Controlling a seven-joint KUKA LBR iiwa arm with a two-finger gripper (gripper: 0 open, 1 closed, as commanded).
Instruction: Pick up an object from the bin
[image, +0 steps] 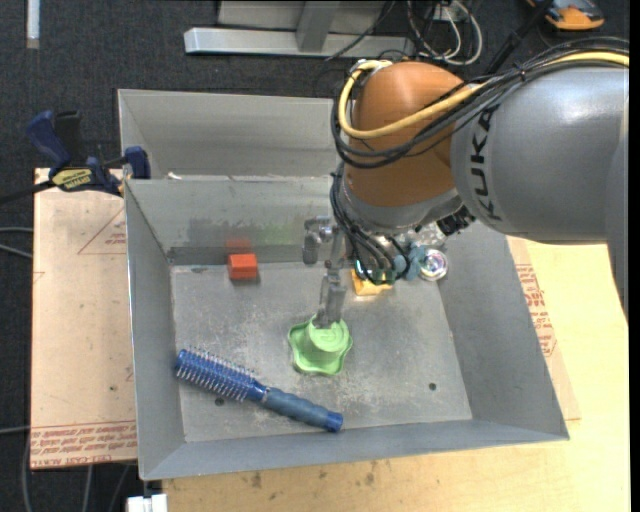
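Note:
My gripper (327, 318) reaches down into the middle of the bin, and its tip touches the top of a light green, floppy, cup-like thing (320, 350) lying on the floor. A small tan-yellow thing (368, 289) lies just right of the gripper, partly hidden under the wrist. A blue hairbrush (256, 389) lies slantwise near the front wall, to the lower left of the green thing.
A small orange block (242, 266) sits against the back wall on the left. The arm and its orange dome hang over the bin's back right part and hide the floor there.

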